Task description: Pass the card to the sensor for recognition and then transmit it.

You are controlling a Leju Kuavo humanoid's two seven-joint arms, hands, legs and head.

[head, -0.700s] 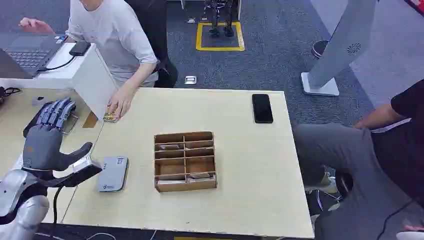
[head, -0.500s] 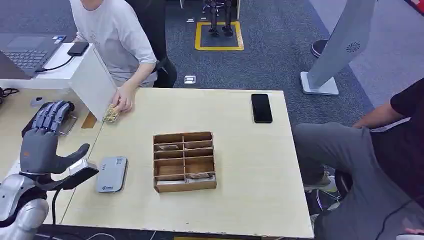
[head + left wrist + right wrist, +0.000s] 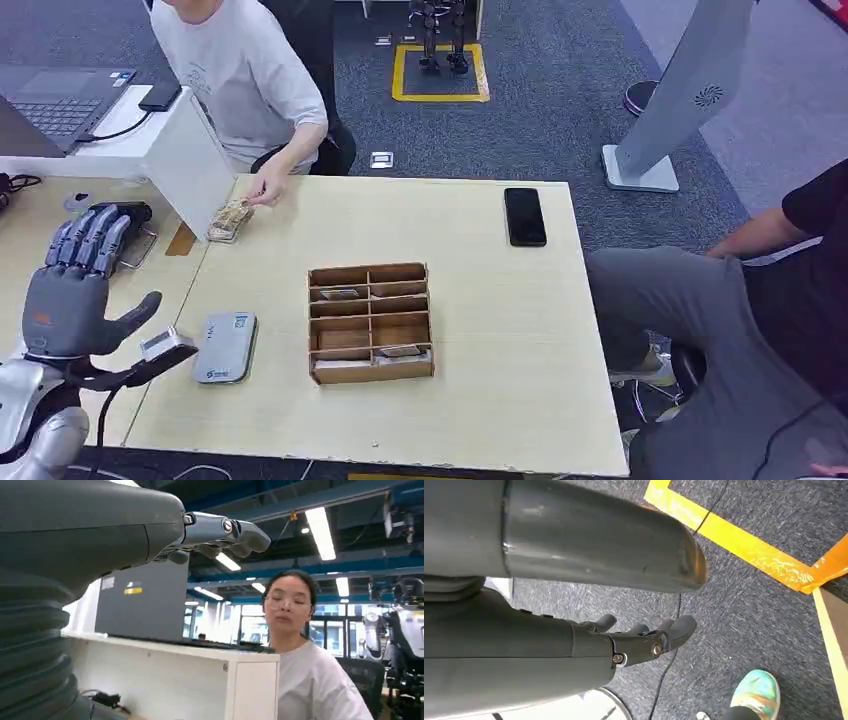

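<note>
1. Since the earlier frames our left hand (image 3: 68, 300) has drawn back toward our body and to the left, away from the grey card sensor (image 3: 225, 346). The person behind the table still has their fingers at the right edge of a small bundle of cards (image 3: 230, 219), which lies by the table's far left corner.

2. We judge the step in hand to be receiving a card, since we hold none yet. To do it well, we should hold the left hand open and still where it is, let the person bring a card to it, and take the card by its edge so its face stays free for reading.

3. After that, the card should be laid flat over the sensor's top, which sits near the table's front left corner, and held steady there before being passed on. The wooden divided box (image 3: 370, 322) stands just to the right of the sensor, so the approach should stay on the left.

4. Our left hand is wide open: fingers extended and together, thumb spread out to the side, holding nothing and touching nothing. The left wrist view shows the fingers (image 3: 227, 530) straight out in the air.

5. Our right hand (image 3: 639, 642) hangs over the carpet floor, its fingers loosely curved and empty.
</note>
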